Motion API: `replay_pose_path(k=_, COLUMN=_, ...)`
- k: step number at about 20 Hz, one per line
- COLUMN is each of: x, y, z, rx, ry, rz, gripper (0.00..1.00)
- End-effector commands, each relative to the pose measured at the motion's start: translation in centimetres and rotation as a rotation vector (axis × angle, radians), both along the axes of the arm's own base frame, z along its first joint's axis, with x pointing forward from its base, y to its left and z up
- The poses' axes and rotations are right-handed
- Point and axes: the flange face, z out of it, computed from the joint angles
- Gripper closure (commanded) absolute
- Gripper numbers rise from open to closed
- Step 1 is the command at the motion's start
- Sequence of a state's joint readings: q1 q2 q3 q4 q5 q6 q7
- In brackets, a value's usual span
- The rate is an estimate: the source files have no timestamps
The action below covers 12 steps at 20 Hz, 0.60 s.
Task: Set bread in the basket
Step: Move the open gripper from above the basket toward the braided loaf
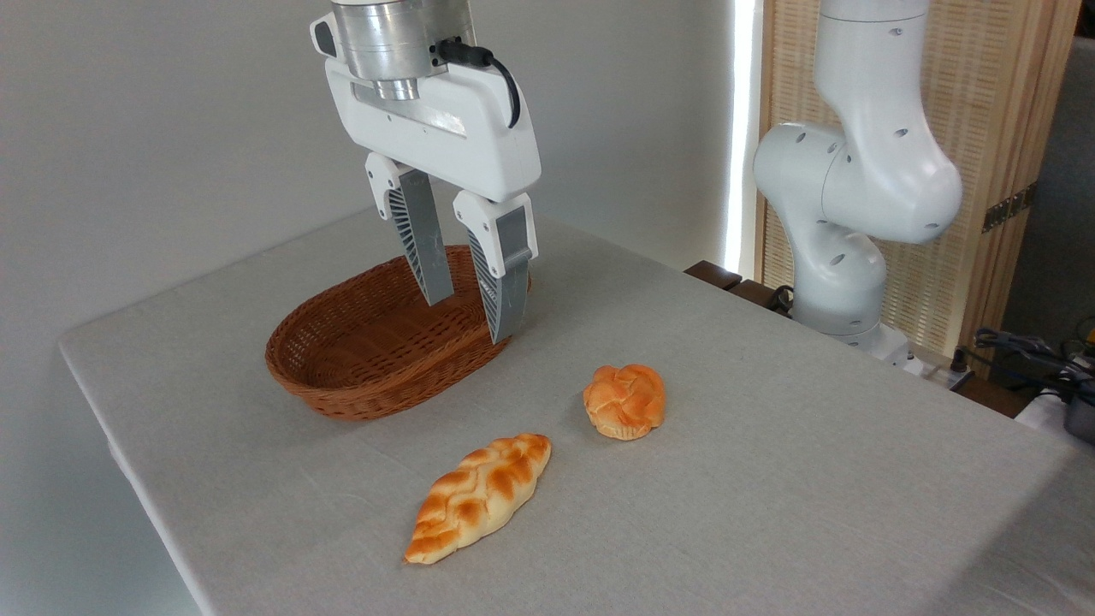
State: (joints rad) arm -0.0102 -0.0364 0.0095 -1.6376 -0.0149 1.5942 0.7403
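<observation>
- Fingers (469, 299) fully parted, gripping nothing, hanging in front of the basket (342, 376).
- Bread (479, 496) flat on the surface (770, 479), below and nearer the camera than the fingers, well apart from them, lying diagonally.
- Round bun (625, 400) just beside the loaf's upper tip (a likely wrong pick).
- Risk, as judged: closing along the loaf rather than across could squeeze it out; a low approach could clip the rim.
</observation>
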Motion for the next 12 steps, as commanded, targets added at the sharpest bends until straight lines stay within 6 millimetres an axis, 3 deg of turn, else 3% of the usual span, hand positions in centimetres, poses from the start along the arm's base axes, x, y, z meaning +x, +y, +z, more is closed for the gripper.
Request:
replay_pose_path(k=1, x=-0.1, y=0.3, z=0.0, rx=-0.009, ry=0.014, rz=-0.012, gripper=0.0)
replay_pose_path(k=9, x=0.9, y=-0.1, z=-1.1, rx=-0.011, ry=-0.05, rz=-0.007, gripper=0.0)
replay_pose_path(k=12, x=1.1, y=-1.4, z=-2.8, rx=-0.014, ry=-0.053, rz=-0.031, gripper=0.0)
